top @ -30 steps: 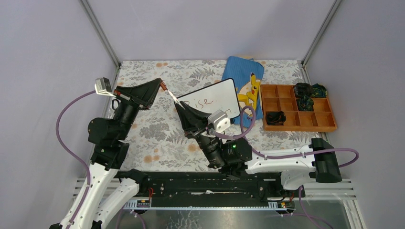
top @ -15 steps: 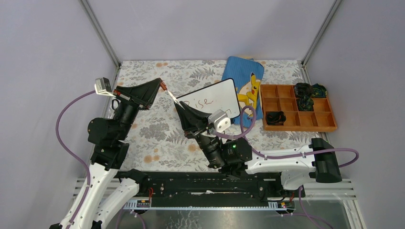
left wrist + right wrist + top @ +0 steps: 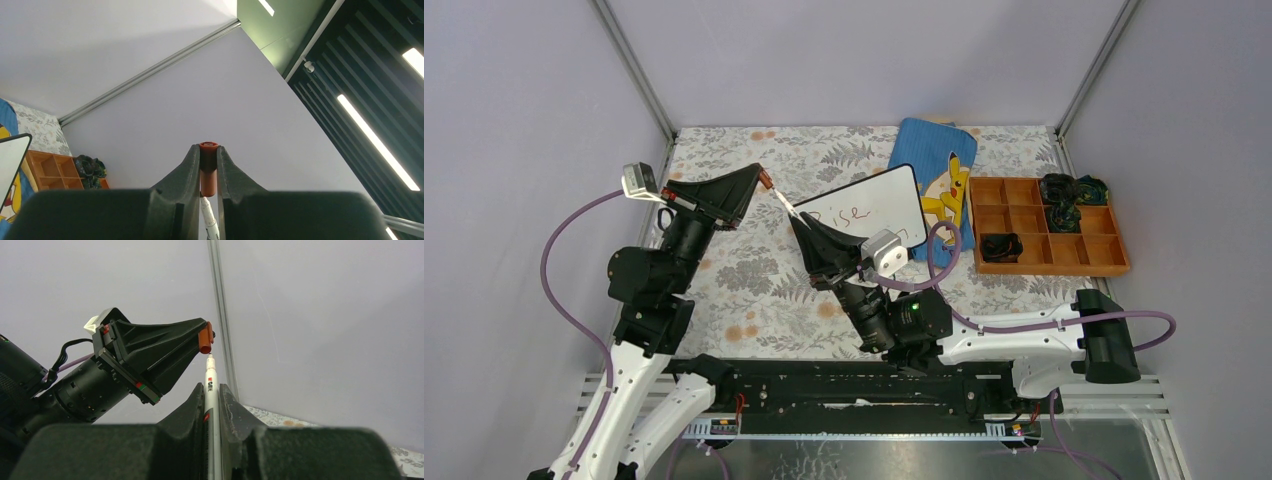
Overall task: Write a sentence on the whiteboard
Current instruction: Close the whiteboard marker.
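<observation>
WALLS: pale grey-lilac panels (image 3: 844, 60) on three sides; aluminium corner posts (image 3: 634, 70) at the rear | SURFACE: floral-print cloth (image 3: 754, 290) covering the top | OVERHEAD: dark slatted ceiling (image 3: 370, 60); strip lights (image 3: 378, 142) lit; green panel (image 3: 270, 35) adjacent | LIGHT: even and diffuse across the enclosure

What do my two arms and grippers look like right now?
The left arm and right arm have white links and black joints, each trailing a purple cable. The left gripper and right gripper are matte black wedges narrowing to slim jaws, with a silver camera block behind. A green light shows on the right arm.
</observation>
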`<state>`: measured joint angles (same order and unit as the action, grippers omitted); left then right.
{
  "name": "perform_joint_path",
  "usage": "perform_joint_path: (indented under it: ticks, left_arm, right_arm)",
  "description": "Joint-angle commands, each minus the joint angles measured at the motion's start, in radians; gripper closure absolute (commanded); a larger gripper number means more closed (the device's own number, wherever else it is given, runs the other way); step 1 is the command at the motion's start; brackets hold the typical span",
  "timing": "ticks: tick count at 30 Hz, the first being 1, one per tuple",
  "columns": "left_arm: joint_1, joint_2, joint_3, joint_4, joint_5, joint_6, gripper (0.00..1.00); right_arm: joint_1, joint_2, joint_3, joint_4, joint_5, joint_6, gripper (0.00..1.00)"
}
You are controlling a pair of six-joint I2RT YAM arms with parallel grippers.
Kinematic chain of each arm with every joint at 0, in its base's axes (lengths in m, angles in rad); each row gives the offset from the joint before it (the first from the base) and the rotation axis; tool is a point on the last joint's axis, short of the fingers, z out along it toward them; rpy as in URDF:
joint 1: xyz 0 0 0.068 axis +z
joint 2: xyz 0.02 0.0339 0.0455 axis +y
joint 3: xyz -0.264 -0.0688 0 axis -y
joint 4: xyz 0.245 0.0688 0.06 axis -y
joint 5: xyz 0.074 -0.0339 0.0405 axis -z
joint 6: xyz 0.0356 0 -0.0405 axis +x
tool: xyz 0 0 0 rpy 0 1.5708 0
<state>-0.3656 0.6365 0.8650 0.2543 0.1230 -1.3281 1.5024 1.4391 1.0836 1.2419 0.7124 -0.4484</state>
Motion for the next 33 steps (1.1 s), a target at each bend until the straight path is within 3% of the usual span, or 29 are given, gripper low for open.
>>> perform_joint_path:
  ticks: [1,33]
  left_arm:
    - [-0.004,-0.003,-0.006,0.035,0.005,0.018,1.00]
    - [-0.015,-0.014,-0.013,0.054,0.043,-0.014,1.00]
  right_arm:
    - [-0.006,-0.028,0.038,0.048,-0.022,0.010,1.00]
    - [-0.010,0.010,0.065,0.050,-0.001,-0.008,1.00]
